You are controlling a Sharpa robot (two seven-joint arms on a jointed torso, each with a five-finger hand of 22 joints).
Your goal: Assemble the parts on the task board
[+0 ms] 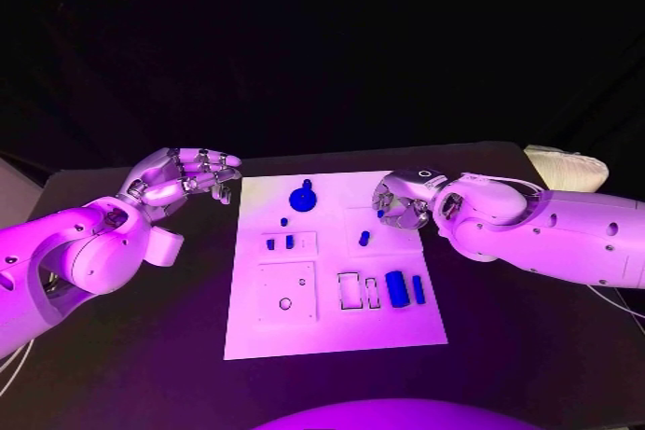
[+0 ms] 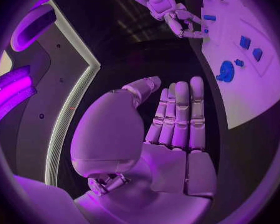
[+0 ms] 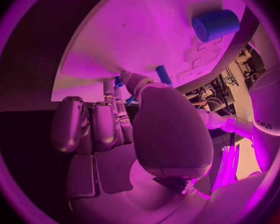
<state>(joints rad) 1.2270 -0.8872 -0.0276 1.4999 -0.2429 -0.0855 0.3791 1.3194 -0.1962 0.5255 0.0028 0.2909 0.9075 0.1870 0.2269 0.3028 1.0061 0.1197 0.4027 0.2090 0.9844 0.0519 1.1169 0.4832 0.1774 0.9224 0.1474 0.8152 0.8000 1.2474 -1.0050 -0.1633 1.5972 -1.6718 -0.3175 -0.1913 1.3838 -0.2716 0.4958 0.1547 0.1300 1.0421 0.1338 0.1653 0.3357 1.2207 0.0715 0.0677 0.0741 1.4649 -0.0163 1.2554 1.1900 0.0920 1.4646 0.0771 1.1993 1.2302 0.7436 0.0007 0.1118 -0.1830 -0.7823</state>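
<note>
Task board (image 1: 329, 332) and its blue parts

White plate lies flat between both hands; round part (image 1: 304, 200) near the left hand (image 1: 182, 178), thick cylinder (image 1: 397, 287) and thin bar (image 1: 418, 289) near the right hand (image 1: 404, 201).

surface: black table (image 1: 121, 355) | on it: white task board (image 1: 336, 327), lying flat at centre

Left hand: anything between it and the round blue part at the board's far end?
Nothing visible. The left hand hovers off the task board at its far left corner, fingers extended, holding nothing. Only bare board lies between it and the round blue part.
</note>
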